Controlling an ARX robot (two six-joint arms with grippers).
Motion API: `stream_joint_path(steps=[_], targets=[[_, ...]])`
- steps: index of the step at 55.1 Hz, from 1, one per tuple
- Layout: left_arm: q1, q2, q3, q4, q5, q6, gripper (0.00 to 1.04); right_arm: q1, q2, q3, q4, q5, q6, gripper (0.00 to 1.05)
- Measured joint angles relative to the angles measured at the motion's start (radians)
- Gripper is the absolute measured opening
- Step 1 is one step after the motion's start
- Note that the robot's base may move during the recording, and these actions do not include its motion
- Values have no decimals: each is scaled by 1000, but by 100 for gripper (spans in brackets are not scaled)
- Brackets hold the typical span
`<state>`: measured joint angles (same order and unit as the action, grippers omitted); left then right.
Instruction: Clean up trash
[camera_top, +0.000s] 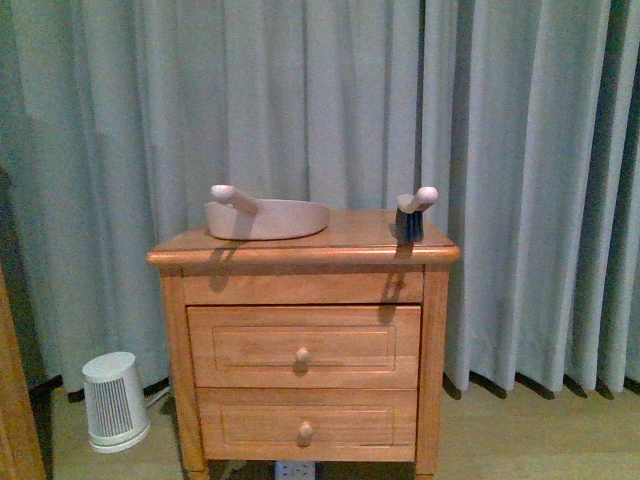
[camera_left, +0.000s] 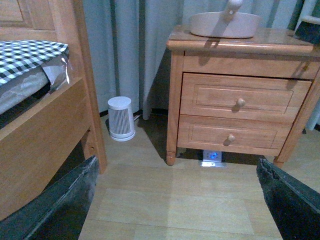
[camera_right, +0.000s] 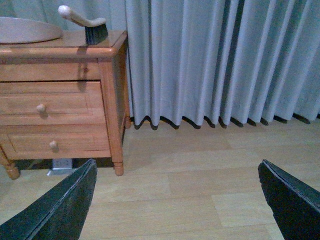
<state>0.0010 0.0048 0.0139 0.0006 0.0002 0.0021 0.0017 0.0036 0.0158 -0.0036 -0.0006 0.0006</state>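
Trash is nowhere in view; left gripper (camera_left: 177, 162) and right gripper (camera_right: 177, 162) both gape wide.

One wooden table (camera_top: 340, 243) carries one beige dustpan (camera_top: 275, 218) and one dark-bristled brush (camera_top: 412, 215), and has two drawers (camera_top: 250, 345) with one round knob (camera_top: 302, 354) each. The floor holds one small white heater (camera_top: 113, 400) and one bed (camera_left: 30, 125).

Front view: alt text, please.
A two-drawer wooden nightstand stands against pale curtains, with a beige dustpan on its top at left and a hand brush at right. A small white ribbed appliance sits on the floor to its left.
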Motion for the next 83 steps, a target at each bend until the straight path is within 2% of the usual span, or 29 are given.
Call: stream_joint_path(steps=[83], targets=[[0,0,0,0,0,0,97,0,0,0,0,0,0,97]])
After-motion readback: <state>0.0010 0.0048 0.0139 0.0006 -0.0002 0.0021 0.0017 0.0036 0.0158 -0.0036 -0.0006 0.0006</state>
